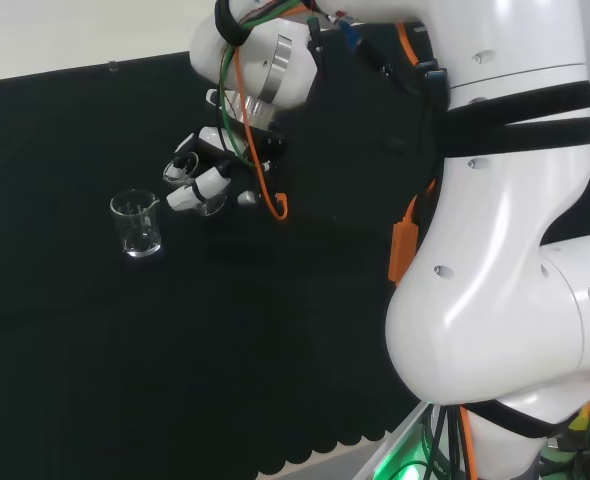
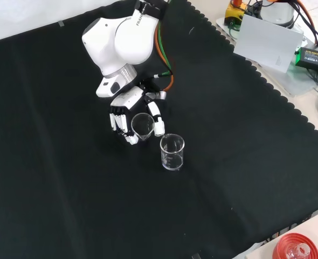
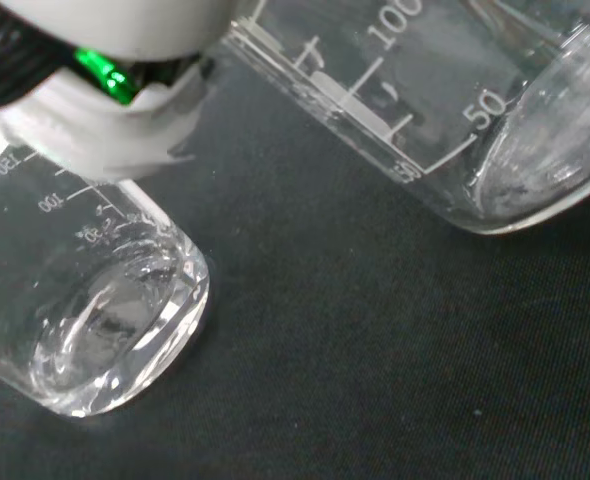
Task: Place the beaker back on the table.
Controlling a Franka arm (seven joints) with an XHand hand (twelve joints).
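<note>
The hand [image 2: 128,116] hangs above the black-clothed counter [image 2: 245,162], its fingers [image 2: 158,120] curled round a clear beaker [image 2: 142,125], held tilted with its base off the cloth in the wrist view; a second clear beaker [image 2: 172,152] stands upright on the cloth just beside it. In the head view the standing one lies left of the hand.

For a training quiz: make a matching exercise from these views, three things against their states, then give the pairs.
Things:
1. held beaker
2. free beaker
3. hand

States:
A. stands upright on the cloth
B. curled round a glass
C. tilted, between the fingers

Pairs: 1-C, 2-A, 3-B
</note>
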